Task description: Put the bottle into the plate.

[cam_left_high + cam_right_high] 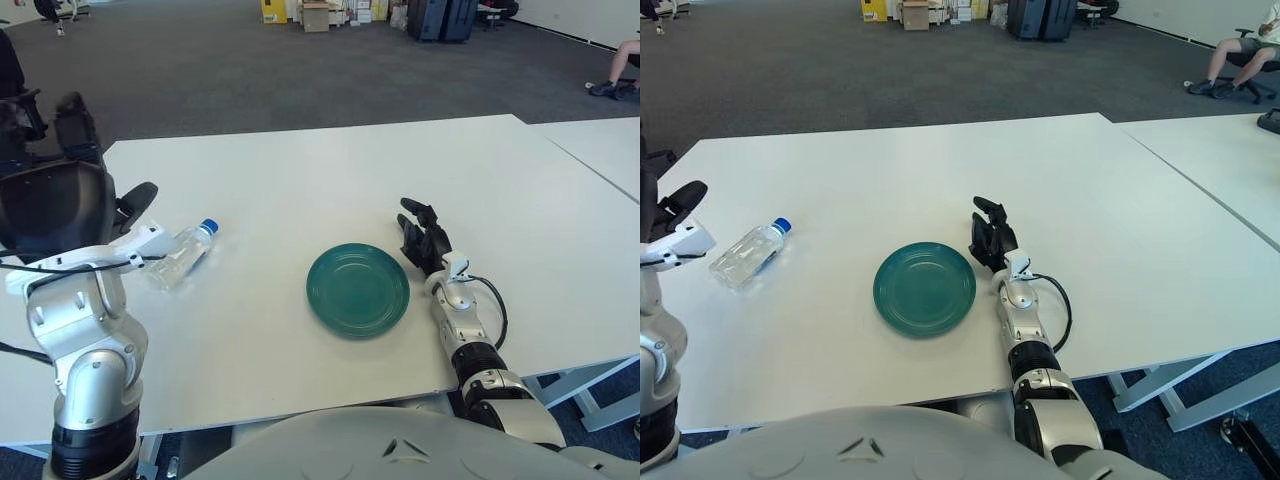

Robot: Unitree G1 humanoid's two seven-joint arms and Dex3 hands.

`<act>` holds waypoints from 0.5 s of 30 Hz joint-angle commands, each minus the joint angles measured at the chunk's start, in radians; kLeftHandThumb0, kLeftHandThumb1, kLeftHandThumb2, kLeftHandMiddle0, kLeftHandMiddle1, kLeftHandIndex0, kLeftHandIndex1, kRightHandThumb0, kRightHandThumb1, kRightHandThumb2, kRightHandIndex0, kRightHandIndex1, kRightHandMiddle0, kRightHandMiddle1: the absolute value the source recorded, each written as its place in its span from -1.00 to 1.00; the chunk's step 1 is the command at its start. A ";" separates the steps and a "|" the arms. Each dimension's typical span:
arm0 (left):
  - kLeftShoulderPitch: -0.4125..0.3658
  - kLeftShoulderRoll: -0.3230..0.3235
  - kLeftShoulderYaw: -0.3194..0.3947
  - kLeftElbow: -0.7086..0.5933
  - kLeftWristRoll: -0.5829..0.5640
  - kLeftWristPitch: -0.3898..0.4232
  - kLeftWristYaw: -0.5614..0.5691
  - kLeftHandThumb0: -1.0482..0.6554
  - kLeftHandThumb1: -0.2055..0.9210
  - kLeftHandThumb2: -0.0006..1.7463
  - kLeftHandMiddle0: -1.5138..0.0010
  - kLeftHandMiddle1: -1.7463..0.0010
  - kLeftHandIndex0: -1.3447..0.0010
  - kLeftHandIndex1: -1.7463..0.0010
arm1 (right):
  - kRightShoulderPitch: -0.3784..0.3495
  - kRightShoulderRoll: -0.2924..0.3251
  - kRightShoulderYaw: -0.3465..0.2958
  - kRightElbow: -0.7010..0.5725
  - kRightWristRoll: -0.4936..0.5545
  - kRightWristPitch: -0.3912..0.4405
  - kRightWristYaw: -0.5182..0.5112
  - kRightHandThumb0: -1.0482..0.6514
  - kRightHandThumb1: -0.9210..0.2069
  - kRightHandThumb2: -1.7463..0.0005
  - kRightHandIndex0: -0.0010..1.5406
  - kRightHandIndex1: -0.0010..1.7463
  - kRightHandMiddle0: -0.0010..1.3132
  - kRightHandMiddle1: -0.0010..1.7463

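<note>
Lying on its side left of the plate (357, 289), the bottle (181, 254) waits; the empty, spread left hand (60, 205) should grab its middle.

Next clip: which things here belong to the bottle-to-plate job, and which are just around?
Belongs to the job:
bottle, lying on its side, not held
green plate, empty
left hand, raised left of the bottle
right hand, beside the plate's right edge

Just around:
white table
second table
office chair
</note>
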 commanded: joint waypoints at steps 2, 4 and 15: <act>-0.039 0.066 0.062 0.059 0.016 -0.031 -0.094 -1.00 1.00 0.02 0.94 0.99 1.00 0.98 | 0.000 0.009 0.002 0.026 0.008 0.031 0.011 -0.47 -1.00 0.07 -0.57 -0.99 -1.00 -0.10; -0.076 0.098 0.066 0.119 0.018 -0.043 -0.142 -1.00 1.00 0.00 0.95 0.99 1.00 0.99 | -0.001 0.011 0.001 0.026 0.010 0.032 0.013 -0.47 -1.00 0.08 -0.57 -0.99 -1.00 -0.09; -0.151 0.172 0.027 0.356 -0.062 -0.068 -0.314 -1.00 1.00 -0.10 1.00 1.00 1.00 1.00 | -0.014 0.016 -0.008 0.054 0.019 0.023 0.026 -0.46 -1.00 0.10 -0.57 -0.99 -1.00 -0.07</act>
